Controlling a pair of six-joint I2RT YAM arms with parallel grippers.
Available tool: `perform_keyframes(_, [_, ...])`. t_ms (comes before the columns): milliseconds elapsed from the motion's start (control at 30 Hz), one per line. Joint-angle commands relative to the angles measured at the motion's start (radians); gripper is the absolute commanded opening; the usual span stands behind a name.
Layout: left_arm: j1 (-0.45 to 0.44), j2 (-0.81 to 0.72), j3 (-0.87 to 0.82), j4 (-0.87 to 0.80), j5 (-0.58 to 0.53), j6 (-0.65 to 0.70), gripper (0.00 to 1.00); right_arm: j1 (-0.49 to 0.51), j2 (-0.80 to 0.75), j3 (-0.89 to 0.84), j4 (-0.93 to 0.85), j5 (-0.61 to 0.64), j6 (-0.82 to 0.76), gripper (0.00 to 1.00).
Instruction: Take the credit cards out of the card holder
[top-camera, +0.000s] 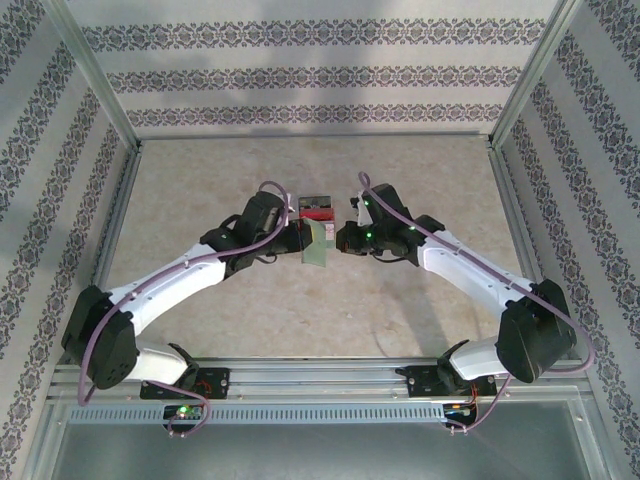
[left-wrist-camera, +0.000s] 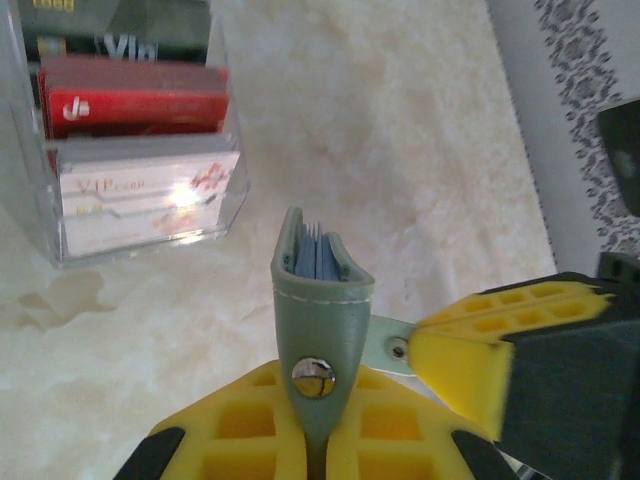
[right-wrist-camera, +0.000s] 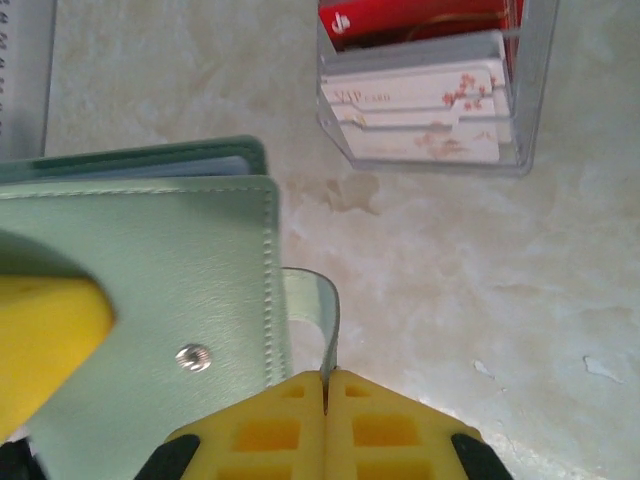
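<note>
Left gripper (left-wrist-camera: 315, 435) clenched on card holder (left-wrist-camera: 321, 300), right gripper (right-wrist-camera: 325, 400) pinching its snap tab (right-wrist-camera: 322, 305): R shd hold opened tab steadily while L lets go, no twist.

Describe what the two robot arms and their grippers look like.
Both the left arm and right arm have white link shells, bulky black joints and a purple cable looped along the outside. Small green lights glow on the right arm. The left gripper and right gripper are yellow with square grid recesses, on black mounts.
</note>
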Motion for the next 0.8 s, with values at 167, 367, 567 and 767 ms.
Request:
perform_keyframes(167, [-0.029,0.059,-0.129,0.191,0.011,-0.074,0.00,0.003,0.010,-0.114,0.074,-0.055,0.028,0.00])
perform_keyframes(367, [-0.044,0.138,-0.179,0.278,0.000,-0.103,0.00,0.017,0.029,-0.177,0.130,-0.027,0.068,0.00])
perform_keyframes(567, [-0.052,0.205,-0.215,0.350,0.003,-0.128,0.00,0.017,0.048,-0.196,0.131,-0.009,0.064,0.00])
perform_keyframes(767, [-0.054,0.249,-0.227,0.376,0.002,-0.130,0.05,0.017,0.052,-0.215,0.136,0.001,0.063,0.00])
